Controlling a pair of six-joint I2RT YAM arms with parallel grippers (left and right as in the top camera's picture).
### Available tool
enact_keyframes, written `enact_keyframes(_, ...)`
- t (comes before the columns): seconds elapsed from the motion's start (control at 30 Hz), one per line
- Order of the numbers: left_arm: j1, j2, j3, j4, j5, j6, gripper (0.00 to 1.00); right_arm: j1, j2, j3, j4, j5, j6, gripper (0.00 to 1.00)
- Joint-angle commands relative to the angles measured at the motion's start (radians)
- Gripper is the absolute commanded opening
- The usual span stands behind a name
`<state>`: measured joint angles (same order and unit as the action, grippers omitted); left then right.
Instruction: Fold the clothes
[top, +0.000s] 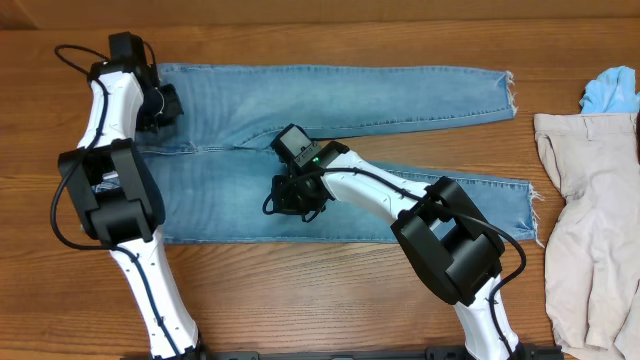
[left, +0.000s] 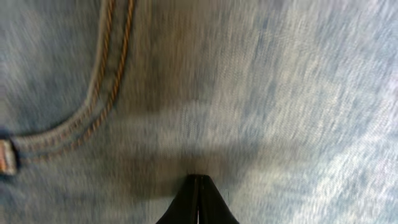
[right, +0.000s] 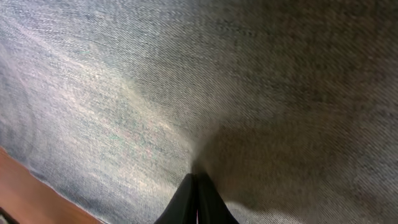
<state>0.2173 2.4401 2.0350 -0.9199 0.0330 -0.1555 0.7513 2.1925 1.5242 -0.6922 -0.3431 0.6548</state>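
right end effector (right: 196, 190) — tips tight on jeans (right: 249, 93)

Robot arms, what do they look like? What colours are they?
The left arm and right arm are white tubes with chunky black boxy joints. Thin black cables loop beside them. The left hand and right hand are black, with dark pointed fingers. A tiny green light glows near the right hand.
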Motion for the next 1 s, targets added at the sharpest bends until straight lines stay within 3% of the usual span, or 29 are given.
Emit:
enact_keyframes(0.0,-0.005,0.108,-0.037,0.046,-0.04,0.002,0.04,-0.008,0.069,-0.062,-0.047,0.074,0.024,0.04)
enact_keyframes(0.13,-0.009,0.089,0.02,0.026,-0.025,0.002,0.04,-0.008,0.069,-0.062,-0.024,0.074,0.023,0.04)
enact_keyframes(0.23,-0.01,0.038,0.244,-0.143,0.125,-0.013,0.04,-0.011,0.063,-0.047,0.01,0.073,0.01,0.05)
enact_keyframes(0.27,-0.01,0.018,0.315,-0.198,0.125,-0.037,0.04,-0.016,0.053,-0.011,-0.003,0.073,-0.021,0.11)
enact_keyframes(0.3,-0.01,-0.022,0.399,-0.264,0.124,-0.044,0.11,-0.026,0.025,0.061,-0.051,0.074,-0.075,0.22)
enact_keyframes(0.4,-0.01,-0.135,0.502,-0.401,0.08,-0.053,0.24,-0.051,-0.066,0.207,-0.188,0.143,-0.114,0.34)
enact_keyframes(0.5,-0.01,-0.276,0.503,-0.543,0.06,-0.064,0.44,-0.128,-0.206,0.336,-0.447,0.33,-0.139,0.41)
enact_keyframes(0.67,-0.01,-0.449,0.503,-0.763,0.064,-0.109,0.45,-0.381,-0.439,0.335,-0.734,0.384,-0.138,0.41)
enact_keyframes(0.8,-0.034,-0.591,0.438,-0.769,0.09,-0.116,0.45,-0.58,-0.552,0.334,-0.871,0.459,-0.127,0.42)
enact_keyframes(0.97,-0.076,-0.842,0.192,-0.769,0.068,-0.122,0.46,-0.839,-0.64,0.31,-0.956,0.455,-0.132,0.61)
